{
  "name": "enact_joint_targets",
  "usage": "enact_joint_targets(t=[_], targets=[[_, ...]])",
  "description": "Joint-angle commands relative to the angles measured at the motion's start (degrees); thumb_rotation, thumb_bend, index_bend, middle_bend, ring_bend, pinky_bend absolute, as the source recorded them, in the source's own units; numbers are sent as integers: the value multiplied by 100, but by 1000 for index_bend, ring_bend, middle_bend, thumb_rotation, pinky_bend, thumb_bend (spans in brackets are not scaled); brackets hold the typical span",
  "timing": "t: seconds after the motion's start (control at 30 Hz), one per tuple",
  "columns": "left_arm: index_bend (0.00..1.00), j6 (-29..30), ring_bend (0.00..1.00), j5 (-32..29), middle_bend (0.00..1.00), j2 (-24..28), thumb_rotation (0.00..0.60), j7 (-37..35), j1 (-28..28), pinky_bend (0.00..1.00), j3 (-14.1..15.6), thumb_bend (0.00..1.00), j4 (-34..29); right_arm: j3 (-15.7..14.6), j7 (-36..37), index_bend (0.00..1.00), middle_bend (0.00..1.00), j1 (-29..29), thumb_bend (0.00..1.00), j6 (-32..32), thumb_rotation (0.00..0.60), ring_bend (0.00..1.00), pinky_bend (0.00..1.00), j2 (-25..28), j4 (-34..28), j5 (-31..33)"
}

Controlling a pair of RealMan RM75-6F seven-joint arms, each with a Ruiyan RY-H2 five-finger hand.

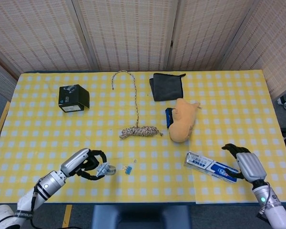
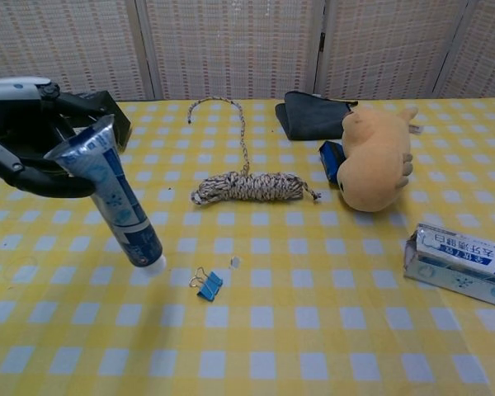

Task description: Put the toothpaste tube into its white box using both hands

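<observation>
Left hand (image 1: 83, 162) holds toothpaste tube (image 2: 111, 196); right hand (image 1: 244, 163) over white box (image 1: 210, 166).

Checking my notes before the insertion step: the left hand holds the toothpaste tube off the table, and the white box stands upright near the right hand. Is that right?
Not quite. The white box lies flat on the table, as the head view shows, not upright. The rest holds: the left hand holds the toothpaste tube off the table, and the box is near the right hand.

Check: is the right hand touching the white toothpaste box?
Not touching. Head view shows the right hand hovering over the white box's right end.
</observation>
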Motion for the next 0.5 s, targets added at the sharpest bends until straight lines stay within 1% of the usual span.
enact_joint_targets(t=[0.03,0.23,0.5], targets=[[804,39,1000,89,1000,89,600,-39,9,1000,65,311,-60,52,-243,257,215,105,325,-319,600,240,218,-34,-196,413],[803,57,1000,302,1000,282,600,-132,-3,1000,195,311,-131,-39,-619,257,215,128,324,-472,600,240,219,-96,-290,717],[804,137,1000,422,1000,403,600,-43,50,1000,320,312,-168,-173,-641,257,211,90,325,-553,600,241,220,-293,-158,775]])
